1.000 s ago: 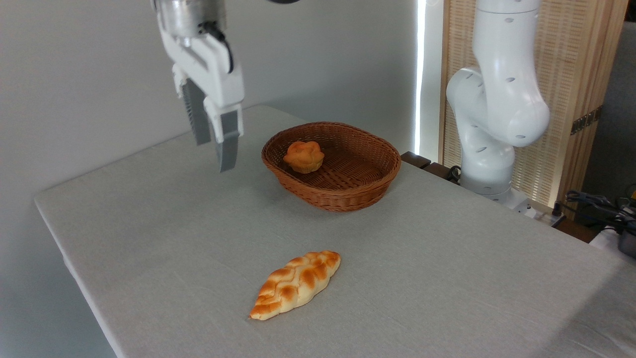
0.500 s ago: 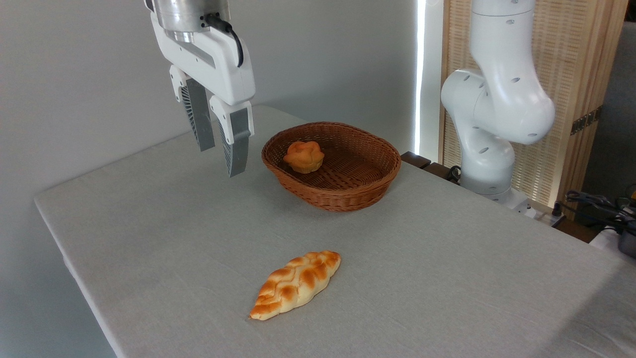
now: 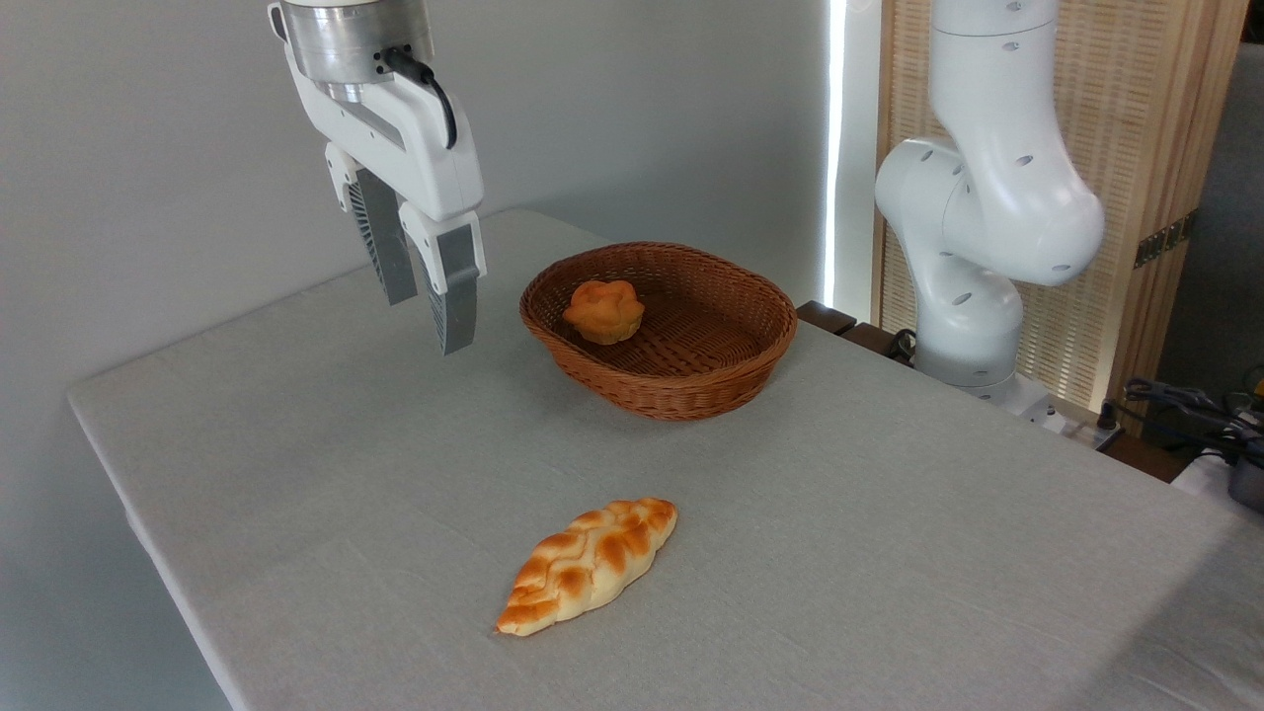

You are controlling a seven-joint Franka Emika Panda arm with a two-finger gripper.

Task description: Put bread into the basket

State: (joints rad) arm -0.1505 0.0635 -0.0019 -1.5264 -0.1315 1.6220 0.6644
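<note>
One bread (image 3: 603,309), small lobed orange bun: inside basket (image 3: 691,387), left part, centre of frame. One braided loaf (image 3: 589,564): on bench (image 3: 889,513), lower centre. Pincer (image 3: 427,318): upper left, above bench, fingers slightly spread, nothing held.

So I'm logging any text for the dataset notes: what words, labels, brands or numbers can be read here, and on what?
None: no readable text on the pincer, arm, basket, bread, braided loaf or table.
</note>
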